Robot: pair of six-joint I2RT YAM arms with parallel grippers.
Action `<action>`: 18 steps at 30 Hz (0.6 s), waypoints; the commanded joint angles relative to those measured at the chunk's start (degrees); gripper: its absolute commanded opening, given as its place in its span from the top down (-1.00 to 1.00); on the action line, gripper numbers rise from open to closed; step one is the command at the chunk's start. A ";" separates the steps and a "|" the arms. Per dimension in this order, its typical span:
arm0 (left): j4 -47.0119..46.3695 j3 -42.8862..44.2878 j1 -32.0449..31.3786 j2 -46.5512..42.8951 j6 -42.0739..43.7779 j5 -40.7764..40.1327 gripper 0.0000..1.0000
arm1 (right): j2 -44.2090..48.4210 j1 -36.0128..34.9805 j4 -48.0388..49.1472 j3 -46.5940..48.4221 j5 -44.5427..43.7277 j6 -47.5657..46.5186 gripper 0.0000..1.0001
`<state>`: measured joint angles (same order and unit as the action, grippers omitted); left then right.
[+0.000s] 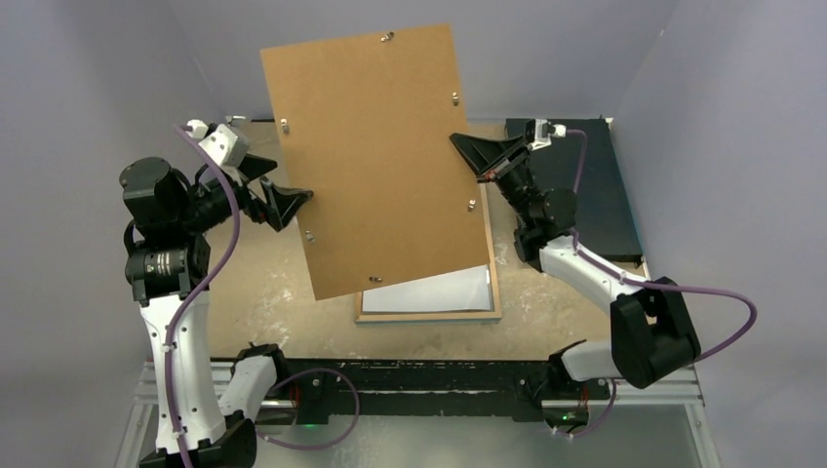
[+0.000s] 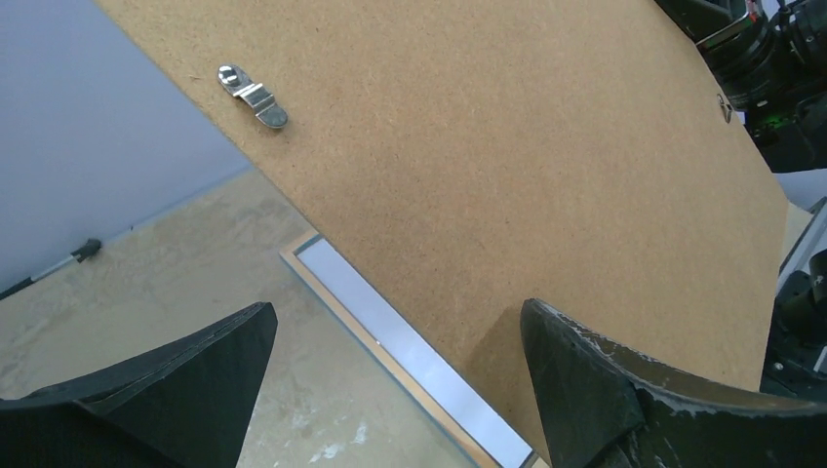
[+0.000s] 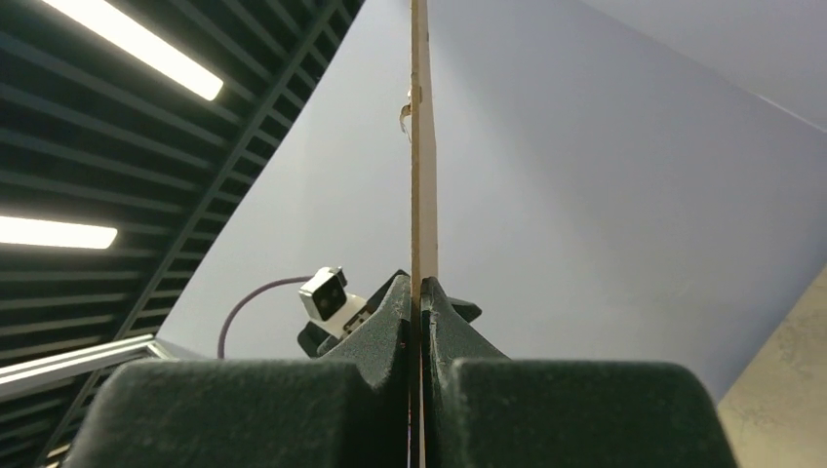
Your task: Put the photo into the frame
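Nearest the overhead lens: large rectangular brown fibreboard backing board (image 1: 375, 161), raised well above the pale desk (image 1: 254, 283) and tilted, with small metal turn clips (image 2: 253, 95) along its edges.

Right hand (image 3: 417, 285): black, two-fingered, closed tight on the board's right edge. Its wrist view shows the thin edge pinched between both fingers.

Left hand (image 2: 400, 310): jaws spread wide at the board's left edge, gripping nothing. One finger sits close against the board, the other well clear.

Thin rectangular picture frame (image 1: 429, 317): tan-brown rear rim uppermost, flat on the desk under the board's lower end, largely covered by it.

Plain white rectangular sheet (image 1: 429, 291): lies inside the rim. Its printed side is hidden, so it is judged to be the photo, face down and already seated.

Dark rectangular mat (image 1: 585, 195): far right of the desk, behind the right arm.

Hazards, as judged:
- A single edge grip on a wide panel may let it pivot or slip from the fingers.
- A skewed descent could land a corner on the rim, or push the photo out of square.
- Clips may snag the rim if not turned aside.
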<state>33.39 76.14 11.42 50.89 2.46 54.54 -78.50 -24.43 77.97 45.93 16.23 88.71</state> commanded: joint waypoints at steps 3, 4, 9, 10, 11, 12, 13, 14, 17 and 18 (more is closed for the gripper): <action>-0.42 -1.23 -0.26 -1.09 0.25 -4.36 -0.97 | 2.21 1.13 0.31 -4.16 -2.76 1.06 1.00; -0.01 -1.48 -0.26 -1.26 0.78 -4.85 -0.98 | 2.47 1.46 0.24 -5.50 -3.16 1.15 1.00; 4.77 -0.18 -0.27 -0.53 6.03 -4.96 -0.99 | 3.77 3.24 -3.28 -9.82 -4.40 0.01 1.00; 5.30 0.16 -0.30 -0.27 6.41 -4.75 -1.00 | 3.99 3.51 -3.57 -10.62 -4.86 -0.55 1.00; 5.75 0.45 -0.25 -0.08 6.75 -4.57 -1.00 | 4.07 3.88 -3.65 -11.22 -4.96 -0.89 1.00; 6.15 0.55 -0.28 0.13 7.25 -4.52 -1.00 | 3.99 4.41 -3.74 -11.85 -4.86 -1.02 1.00; 6.36 0.48 -0.24 0.23 7.60 -4.60 -1.00 | 3.83 4.95 -3.26 -12.53 -4.67 -1.05 1.00; 6.42 0.31 -0.21 0.26 7.96 -4.98 -1.00 | 3.65 5.59 -2.78 -13.14 -4.49 -1.06 1.00; 6.22 -1.17 -0.23 0.47 8.70 -7.43 -0.94 | 3.44 7.67 -2.36 -14.92 -4.07 -1.78 1.00; 6.32 -1.79 -0.21 0.77 9.49 -8.27 -0.92 | 3.44 8.41 -2.64 -15.64 -3.90 -2.57 1.00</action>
<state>39.16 75.09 11.44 51.37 8.73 49.12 -77.93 -18.35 69.04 31.09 14.20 86.08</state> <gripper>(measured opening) 0.981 0.015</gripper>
